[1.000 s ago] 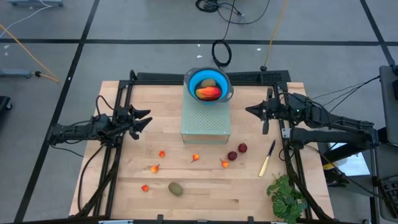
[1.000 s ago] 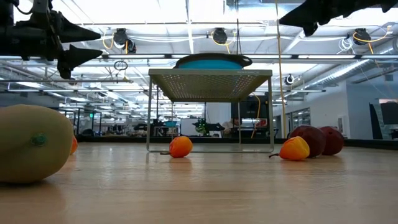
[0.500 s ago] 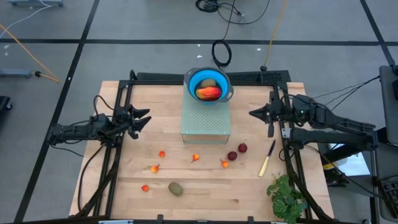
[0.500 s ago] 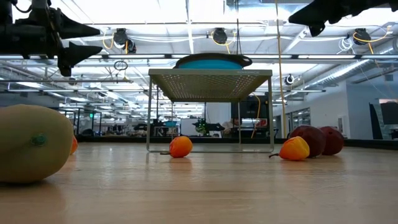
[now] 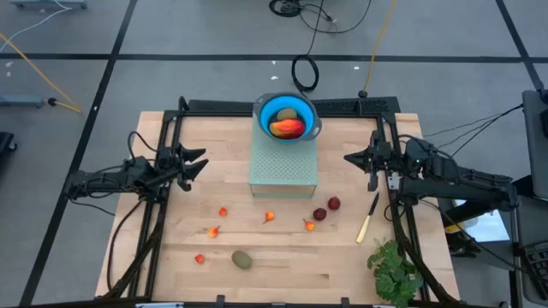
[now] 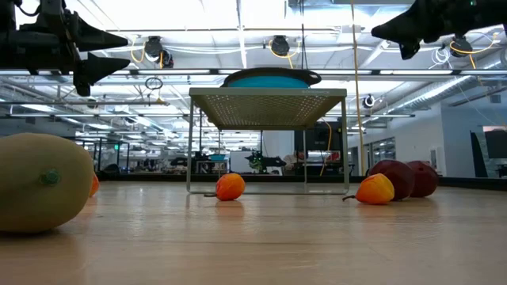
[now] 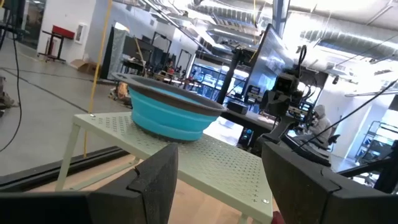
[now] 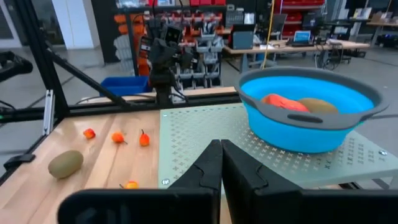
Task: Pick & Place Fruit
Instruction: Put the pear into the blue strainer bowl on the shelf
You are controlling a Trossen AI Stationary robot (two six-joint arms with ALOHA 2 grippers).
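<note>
**Hands raised at both sides, fruit in bowl and on counter**

Left hand (image 5: 199, 162) hangs over the left part of the counter (image 5: 171, 265), fingers spread, nothing between them. Left wrist view: both fingers (image 7: 160, 180) stand apart, framing the stand and bowl beyond. Low view puts it high above the counter (image 6: 87, 54).

Right hand (image 5: 349, 157) sits over the right edge of the counter, fingers pressed together, holding nothing. Right wrist view shows the two fingers (image 8: 211, 171) touching along their length, pointed toward the stand.

Between the hands: pale green perforated stand (image 5: 283, 167) at counter centre, toward the far edge. Blue bowl (image 5: 265, 111) rests on its far end. Inside the bowl: orange-red oblong fruit (image 5: 287, 128) and a brownish-green one (image 5: 287, 115) just behind it, touching.

On the counter, nearer than the stand:
- two dark red fruits (image 5: 326, 209), close together, right of centre
- small orange pieces (image 5: 269, 217) scattered in a loose row, five counted, from right of centre to the near-left
- brownish-green oval (image 5: 242, 259) near the front edge, just beside the leftmost orange piece

Yellow-handled knife (image 5: 367, 219) lies right of the dark red fruits, below the right hand. Leafy bunch (image 5: 396, 272) at the near-right corner.
</note>
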